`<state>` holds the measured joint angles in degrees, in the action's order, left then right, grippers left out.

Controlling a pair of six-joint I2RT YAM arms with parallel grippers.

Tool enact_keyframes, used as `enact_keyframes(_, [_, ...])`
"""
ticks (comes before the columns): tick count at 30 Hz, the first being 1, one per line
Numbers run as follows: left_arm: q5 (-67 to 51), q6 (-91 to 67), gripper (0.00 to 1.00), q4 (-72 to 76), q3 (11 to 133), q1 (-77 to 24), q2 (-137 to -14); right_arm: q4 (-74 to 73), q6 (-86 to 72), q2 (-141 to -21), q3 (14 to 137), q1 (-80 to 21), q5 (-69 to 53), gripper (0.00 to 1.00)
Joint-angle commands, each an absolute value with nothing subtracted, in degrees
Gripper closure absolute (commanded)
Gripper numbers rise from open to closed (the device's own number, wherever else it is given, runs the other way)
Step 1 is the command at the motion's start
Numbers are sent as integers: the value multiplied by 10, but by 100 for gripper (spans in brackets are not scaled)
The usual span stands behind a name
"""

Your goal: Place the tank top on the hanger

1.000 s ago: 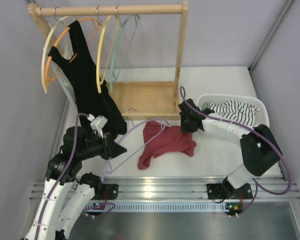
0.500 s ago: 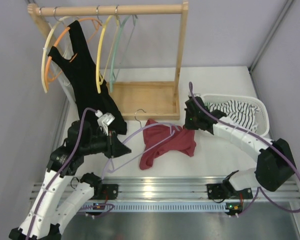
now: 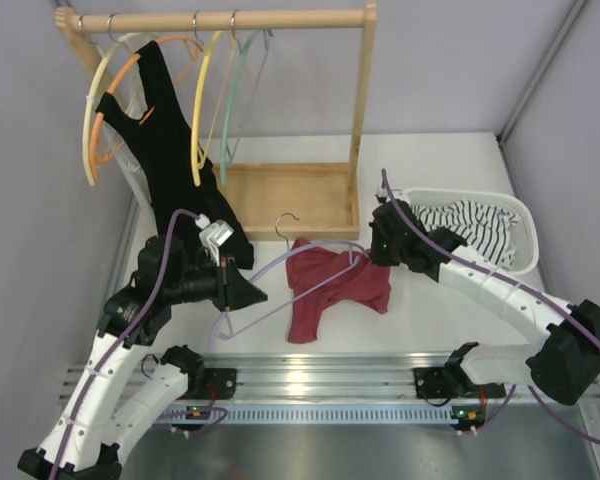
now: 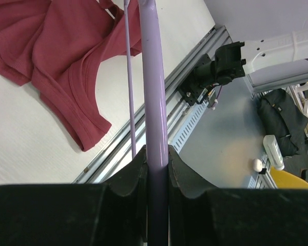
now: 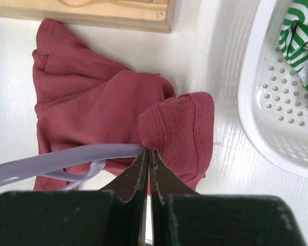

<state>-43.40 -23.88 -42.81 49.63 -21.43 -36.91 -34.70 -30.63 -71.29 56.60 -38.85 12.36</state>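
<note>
The left gripper (image 4: 156, 155) is clamped tight on one arm of the lavender hanger (image 4: 153, 77), fingers pressed against the plastic on both sides, the thinner lower bar running just beside it. The right gripper (image 5: 146, 152) has its fingers drawn together at a raised fold of ribbed hem on the maroon tank top (image 5: 92, 113), with the far tip of the hanger arm meeting the same spot from the left. A second ago the hanger lay lower and further left, its hook close to the black garment (image 3: 170, 160); now the left arm has carried it up and to the right, so the hook sits in front of the wooden rack's base (image 3: 280, 195) and both the curved arm and the lower bar cross over the top. The top itself has kept much the same outline, its upper right corner lifted at the right gripper and a tail trailing down toward the near edge. The right arm has stretched out, its elbow swung well toward the near right corner. The white basket (image 5: 262, 118) with the striped cloth (image 3: 465, 222) sits unmoved just right of the top.
</note>
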Motion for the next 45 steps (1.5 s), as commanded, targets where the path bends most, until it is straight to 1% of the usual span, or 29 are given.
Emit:
enact_keyframes(1, [-465, -243, 100, -367, 507, -216, -368, -358, -312, -691, 569, -409, 141, 100])
enact_keyframes(10, [-482, -253, 100, -352, 480, -217, -368, -376, -316, -672, 591, -417, 153, 100])
enact_keyframes(18, [-496, -280, 100, -282, 450, -224, -382, -382, -307, -659, 605, -446, 144, 100])
enact_keyframes(29, [-490, -304, 100, -221, 432, -272, -419, -389, -293, -655, 613, -463, 182, 100])
enact_keyframes(33, [-501, -297, 100, -230, 439, -273, -421, -412, -287, -671, 631, -463, 212, 100])
enact_keyframes(38, [-490, -255, 100, -299, 457, -273, -424, -421, -289, -670, 635, -463, 224, 100])
enact_keyframes(43, [-516, -263, 100, -297, 451, -273, -420, -410, -277, -670, 640, -461, 221, 100])
enact_keyframes(45, [-524, -276, 100, -275, 446, -273, -417, -396, -259, -664, 636, -461, 196, 100])
